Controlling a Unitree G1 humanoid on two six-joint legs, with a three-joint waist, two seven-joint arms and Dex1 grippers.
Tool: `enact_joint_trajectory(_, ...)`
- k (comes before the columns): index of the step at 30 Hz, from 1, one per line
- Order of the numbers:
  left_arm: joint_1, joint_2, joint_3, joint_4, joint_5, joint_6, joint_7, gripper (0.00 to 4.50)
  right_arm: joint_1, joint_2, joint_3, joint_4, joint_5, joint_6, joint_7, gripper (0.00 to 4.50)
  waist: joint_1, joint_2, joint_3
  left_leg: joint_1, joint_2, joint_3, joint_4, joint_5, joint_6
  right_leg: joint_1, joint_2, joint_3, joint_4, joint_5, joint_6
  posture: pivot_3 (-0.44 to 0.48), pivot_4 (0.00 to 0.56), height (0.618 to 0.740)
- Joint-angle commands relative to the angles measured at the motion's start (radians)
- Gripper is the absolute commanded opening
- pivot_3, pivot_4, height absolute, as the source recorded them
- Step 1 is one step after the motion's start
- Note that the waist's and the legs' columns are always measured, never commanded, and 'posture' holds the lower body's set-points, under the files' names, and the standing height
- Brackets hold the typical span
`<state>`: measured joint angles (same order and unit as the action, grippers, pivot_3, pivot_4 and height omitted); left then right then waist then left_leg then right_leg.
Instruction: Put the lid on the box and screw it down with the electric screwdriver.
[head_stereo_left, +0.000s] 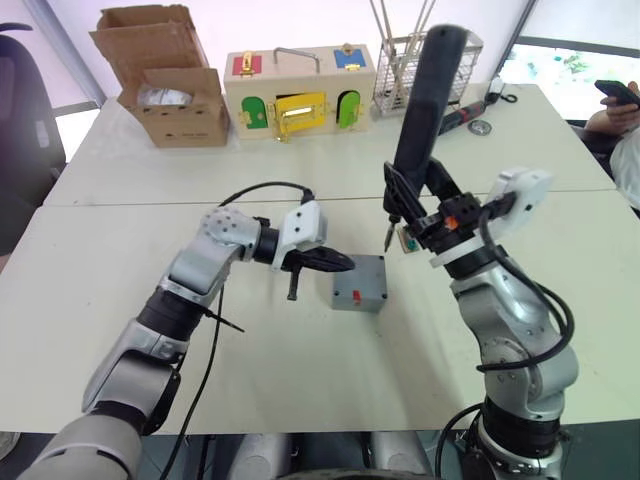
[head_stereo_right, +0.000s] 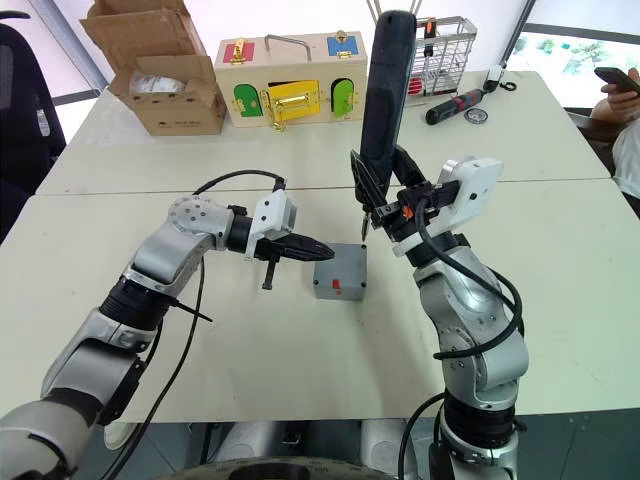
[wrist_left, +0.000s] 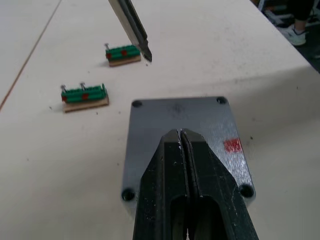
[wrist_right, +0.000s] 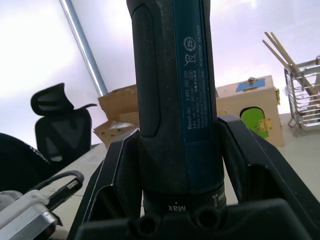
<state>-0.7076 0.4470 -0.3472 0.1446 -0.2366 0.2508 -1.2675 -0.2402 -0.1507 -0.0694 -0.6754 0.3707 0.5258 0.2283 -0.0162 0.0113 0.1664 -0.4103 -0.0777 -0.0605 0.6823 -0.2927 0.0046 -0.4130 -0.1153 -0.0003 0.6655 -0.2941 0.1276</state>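
Note:
The grey box (head_stereo_left: 357, 292) stands mid-table with a small red mark on its near side. The flat grey lid (wrist_left: 175, 114) lies on top of it, with screw holes at its corners. My left gripper (head_stereo_left: 345, 263) is shut with nothing in it, its tips over the lid's left edge; whether they touch it I cannot tell. My right gripper (head_stereo_left: 420, 192) is shut on the electric screwdriver (head_stereo_left: 428, 90), a thick black tool held upright with its bluish label (wrist_right: 192, 75) facing the wrist. Its thin bit (wrist_left: 134, 27) points down, hanging above the table just beyond the box's far side.
Two small green terminal blocks (wrist_left: 85, 96) (wrist_left: 124, 54) lie on the table past the box. At the back stand a cardboard box (head_stereo_left: 170, 95), a wooden box with coloured doors (head_stereo_left: 298, 90), a wire rack (head_stereo_left: 440, 65) and a black-and-red hand screwdriver (head_stereo_left: 462, 115). A person's arm (head_stereo_left: 615, 115) rests at far right.

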Motion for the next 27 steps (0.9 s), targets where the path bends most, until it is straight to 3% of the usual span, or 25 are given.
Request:
enact_joint_trajectory(1,-0.001,0.002,-0.003,-0.01,0.013,-0.02,-0.016,0.0,0.007,0.002,0.03,-0.014,-0.036,-0.097,0.002,1.98,0.0,0.0,0.0,0.0,0.0,0.0,0.0,0.0,0.0,0.0,0.0,0.0,0.0,0.0,0.0,0.0,0.15,0.74)
enact_joint_trajectory(27,0.008,0.001,-0.007,-0.012,0.03,-0.006,-0.028,0.0,0.035,0.032,0.063,0.145,-0.112,-0.282,-0.021,1.98,-0.001,0.0,0.0,0.0,0.0,0.0,0.0,0.0,0.0,0.001,0.0,0.0,0.0,0.0,0.0,0.0,0.15,0.74)
